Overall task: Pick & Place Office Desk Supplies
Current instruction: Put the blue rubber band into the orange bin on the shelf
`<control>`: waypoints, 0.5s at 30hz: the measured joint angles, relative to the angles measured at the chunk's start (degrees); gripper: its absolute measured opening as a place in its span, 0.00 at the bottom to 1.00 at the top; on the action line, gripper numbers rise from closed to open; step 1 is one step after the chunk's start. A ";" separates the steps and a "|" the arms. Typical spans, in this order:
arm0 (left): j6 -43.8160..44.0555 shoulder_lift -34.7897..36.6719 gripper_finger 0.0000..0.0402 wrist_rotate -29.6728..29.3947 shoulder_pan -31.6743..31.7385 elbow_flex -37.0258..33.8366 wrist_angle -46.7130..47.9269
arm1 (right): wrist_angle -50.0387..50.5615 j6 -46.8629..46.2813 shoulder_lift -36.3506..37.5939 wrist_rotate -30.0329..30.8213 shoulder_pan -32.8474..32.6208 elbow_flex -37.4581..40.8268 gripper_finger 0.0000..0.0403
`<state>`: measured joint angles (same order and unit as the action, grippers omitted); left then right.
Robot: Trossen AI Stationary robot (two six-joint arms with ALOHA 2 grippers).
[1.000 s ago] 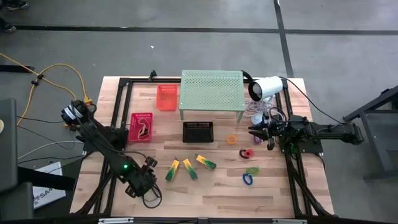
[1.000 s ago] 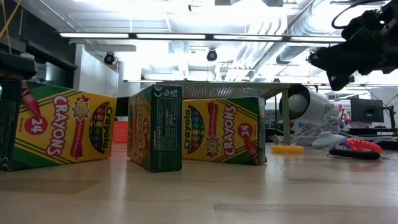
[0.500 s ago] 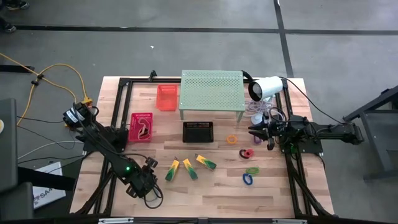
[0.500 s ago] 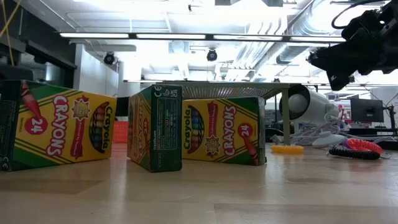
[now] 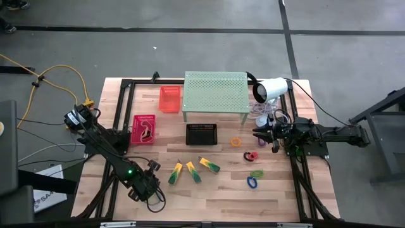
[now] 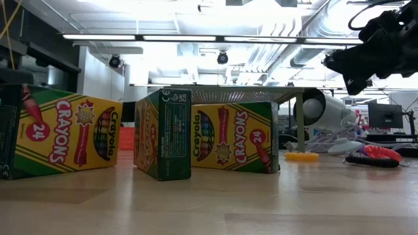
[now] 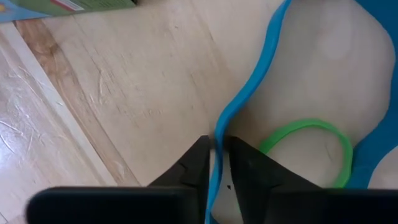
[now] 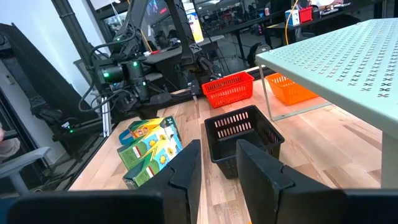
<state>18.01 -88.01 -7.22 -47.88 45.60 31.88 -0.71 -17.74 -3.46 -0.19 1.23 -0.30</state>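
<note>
crayon boxes (image 5: 193,170) before bin (image 5: 201,134), shelf (image 5: 215,94) behind

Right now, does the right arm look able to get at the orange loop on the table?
Probably yes. The right gripper hangs just beside the orange loop, jaws open, with only bare table between them. The black basket sits beyond the loop, out of the way.

Three crayon boxes (image 8: 149,152) are seen clustered on the wooden table (image 8: 323,134), near a black basket (image 8: 242,140). A red basket (image 8: 229,90) and an orange basket (image 8: 289,87) are set farther off, beside the pale-green perforated shelf (image 8: 348,53).
</note>
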 joint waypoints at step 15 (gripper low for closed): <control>-0.62 0.00 0.00 -0.01 0.02 0.00 0.20 | -0.02 0.00 0.01 0.00 0.00 -0.01 0.22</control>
<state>17.39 -88.01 -7.22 -47.86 45.60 32.08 -0.73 -17.74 -3.46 -0.18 1.23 -0.31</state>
